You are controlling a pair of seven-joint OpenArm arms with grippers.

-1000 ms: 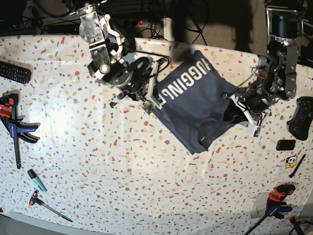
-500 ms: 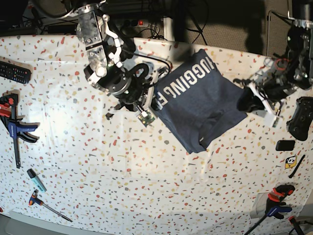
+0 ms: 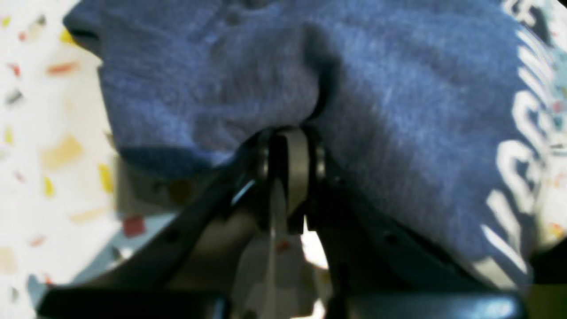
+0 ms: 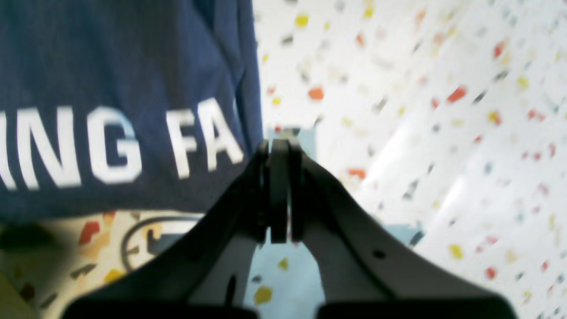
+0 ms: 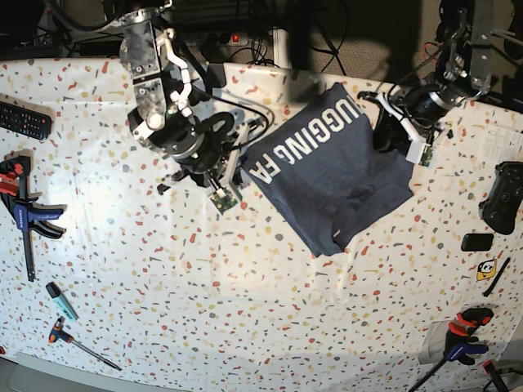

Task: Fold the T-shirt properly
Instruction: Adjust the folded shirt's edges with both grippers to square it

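The dark navy T-shirt [image 5: 327,180] lies partly folded on the speckled table [image 5: 245,286], with white lettering facing up along its far-left edge. My right gripper [image 5: 242,162], at the left of the base view, is shut at the shirt's left corner. In the right wrist view its tips [image 4: 279,148] close right at the shirt's [image 4: 110,66] edge beside the letters. My left gripper [image 5: 389,135], at the right of the base view, is shut on a bunched fold at the shirt's right side. In the left wrist view it [image 3: 288,146] pinches the blue cloth [image 3: 398,110].
A remote [image 5: 24,121], a blue clamp [image 5: 23,214], a marker [image 5: 61,300] and a screwdriver [image 5: 82,343] lie along the left. A game controller [image 5: 505,196], a small black block [image 5: 476,242] and another clamp [image 5: 462,335] lie at the right.
My left gripper has moved up and back with the bunched cloth. My right gripper has moved left with the corner, stretching the shirt so more letters show.
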